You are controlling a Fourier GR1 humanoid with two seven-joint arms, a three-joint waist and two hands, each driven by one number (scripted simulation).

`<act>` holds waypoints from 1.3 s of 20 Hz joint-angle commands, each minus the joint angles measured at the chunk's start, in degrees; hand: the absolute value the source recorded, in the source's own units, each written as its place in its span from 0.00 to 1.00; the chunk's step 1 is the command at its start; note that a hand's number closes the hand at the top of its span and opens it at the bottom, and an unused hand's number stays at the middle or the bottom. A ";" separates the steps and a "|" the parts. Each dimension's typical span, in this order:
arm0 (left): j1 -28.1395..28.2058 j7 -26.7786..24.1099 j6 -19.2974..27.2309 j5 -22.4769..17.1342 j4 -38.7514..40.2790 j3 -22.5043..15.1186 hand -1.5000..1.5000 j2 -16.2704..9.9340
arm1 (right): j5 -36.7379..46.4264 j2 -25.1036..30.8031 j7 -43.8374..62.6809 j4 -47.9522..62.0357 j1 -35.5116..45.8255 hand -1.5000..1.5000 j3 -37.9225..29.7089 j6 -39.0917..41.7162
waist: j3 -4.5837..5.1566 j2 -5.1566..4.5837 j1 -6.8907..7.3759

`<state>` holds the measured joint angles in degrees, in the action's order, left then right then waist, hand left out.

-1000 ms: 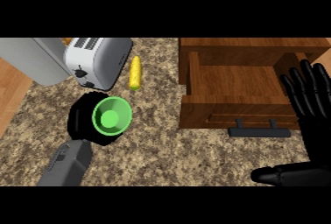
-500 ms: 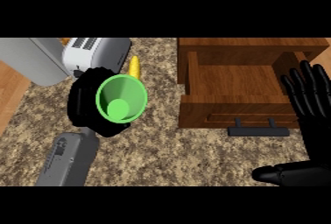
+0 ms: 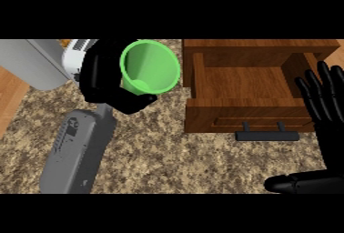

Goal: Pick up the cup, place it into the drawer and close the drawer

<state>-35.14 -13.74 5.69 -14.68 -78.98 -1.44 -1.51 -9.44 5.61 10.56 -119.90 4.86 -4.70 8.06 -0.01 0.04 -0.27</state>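
Your robot's left hand was curled round the green cup, holding it clear of the speckled stone counter with its open mouth turned up toward the head camera; the black fingers wrapped the cup's left and lower sides, and the grey forearm ran down toward 7 o'clock. The cup sat at about 11 o'clock from the middle of the view, just left of the wooden drawer, which stood pulled open at 2 o'clock with its bare wooden floor showing and its dark handle jutting toward you at the front edge. The cup was beside the drawer, not over it. Behind the hand, at 10 to 11 o'clock, you could make out a white appliance, probably a toaster, though the hand covered most of it, and next to that a large grey slab reaching the left edge. Your right hand stood at 3 o'clock along the right edge, fingers straight and pointing up, holding nothing, its thumb lying low at 4 o'clock.
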 commanded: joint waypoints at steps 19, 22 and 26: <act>-30.16 0.18 15.72 -3.06 32.67 -7.38 1.00 1.51 | 0.43 0.12 -2.82 1.31 -1.64 0.00 -0.16 1.62 | -0.02 -0.33 -1.62; -30.62 -3.79 13.94 -5.13 37.18 -7.85 1.00 1.51 | -0.29 0.30 -2.56 1.40 -1.14 0.00 -0.37 1.96 | -0.01 -0.35 -1.41; -33.84 -4.60 17.56 -11.03 42.12 -12.86 1.00 1.51 | -2.60 1.25 -0.15 0.16 -0.82 0.00 -1.41 2.42 | -0.02 -0.41 -2.42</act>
<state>-66.96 -16.81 20.40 -21.08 -40.99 -10.17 -0.02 -10.58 6.44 8.69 -117.74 4.84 -6.03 9.92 -0.03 -0.39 -2.10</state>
